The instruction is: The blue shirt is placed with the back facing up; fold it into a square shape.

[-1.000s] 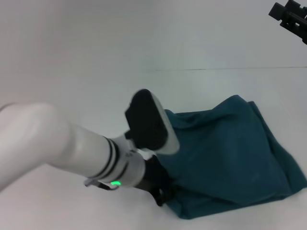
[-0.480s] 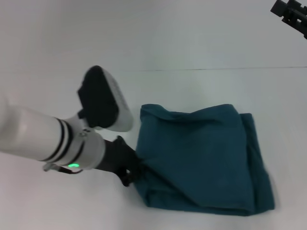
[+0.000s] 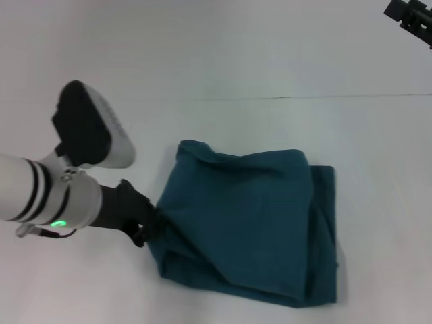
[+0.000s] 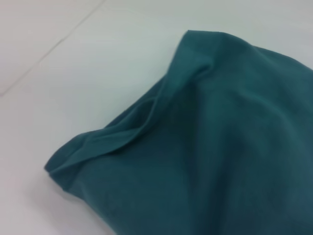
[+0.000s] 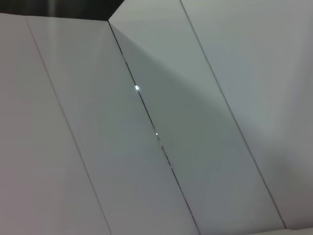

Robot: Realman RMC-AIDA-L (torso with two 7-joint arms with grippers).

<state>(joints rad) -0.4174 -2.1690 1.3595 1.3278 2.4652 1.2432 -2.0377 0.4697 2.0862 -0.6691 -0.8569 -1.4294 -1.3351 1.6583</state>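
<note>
Left gripper (image 3: 147,228) sits low at the left edge of the blue shirt (image 3: 250,226), and its black fingers appear closed on a bunched corner of the cloth. That shirt lies on the white table (image 3: 223,61) as a folded, roughly 4-sided bundle, reaching from this gripper toward the robot's right. Its left edge looks lifted and creased, not flat. Right gripper (image 3: 409,19) is parked far off at the upper right; whether it is open cannot be told.
</note>
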